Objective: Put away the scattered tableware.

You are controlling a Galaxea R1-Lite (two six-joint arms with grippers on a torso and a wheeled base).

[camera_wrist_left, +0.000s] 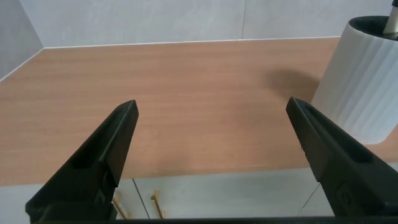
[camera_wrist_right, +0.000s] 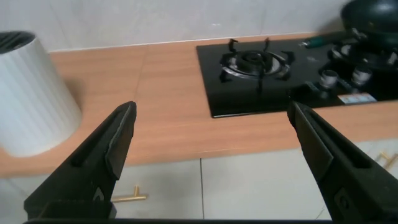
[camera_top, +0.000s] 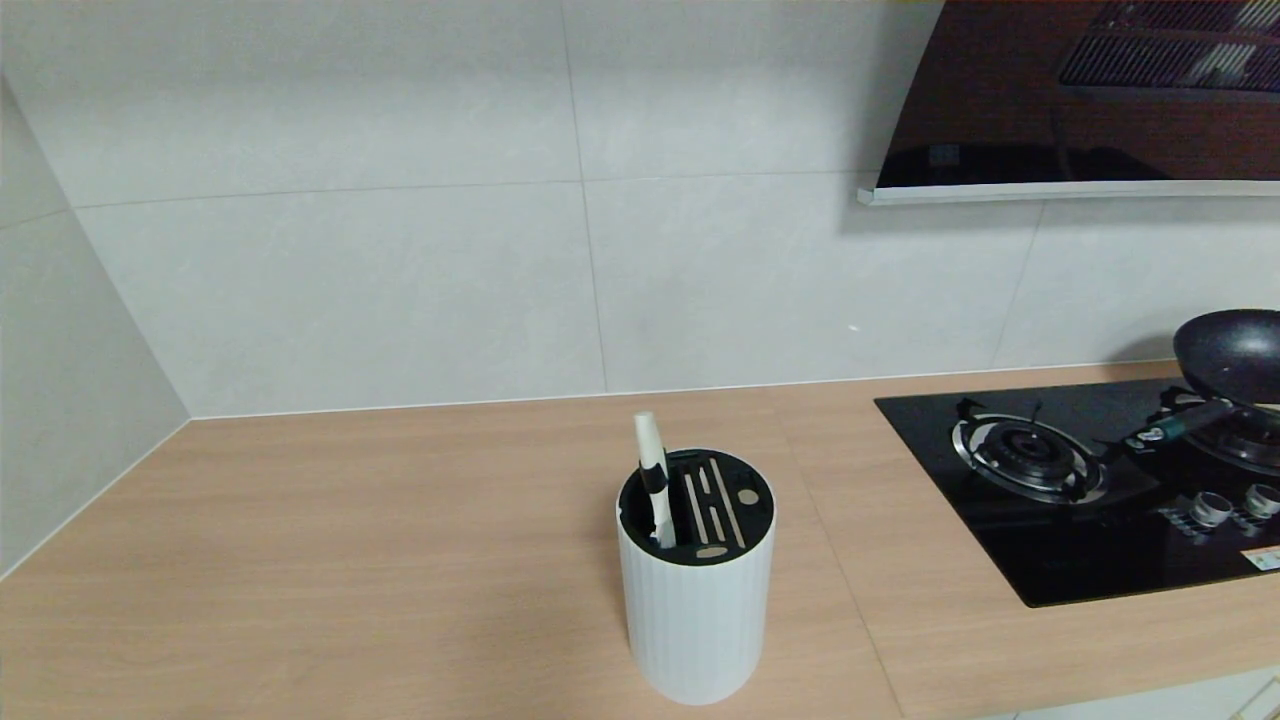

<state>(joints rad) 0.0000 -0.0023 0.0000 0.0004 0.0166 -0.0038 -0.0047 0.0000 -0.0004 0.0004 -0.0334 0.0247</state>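
The holder (camera_top: 697,620) is white with fine vertical ribs and a black slotted top. The utensil (camera_top: 653,478) in it is white with a black band. The countertop (camera_top: 350,540) is pale brown wood grain, the hob (camera_top: 1050,560) and pan (camera_top: 1235,350) black, the wall tiles (camera_top: 400,250) light grey.

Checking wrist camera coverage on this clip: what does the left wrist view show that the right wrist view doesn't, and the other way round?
Left wrist view: the open left hand and the wall corner at the counter's far end. Right wrist view: the open right hand, the gas hob and a black wok. Both: the white ribbed holder, the wooden countertop and cabinet fronts below it.
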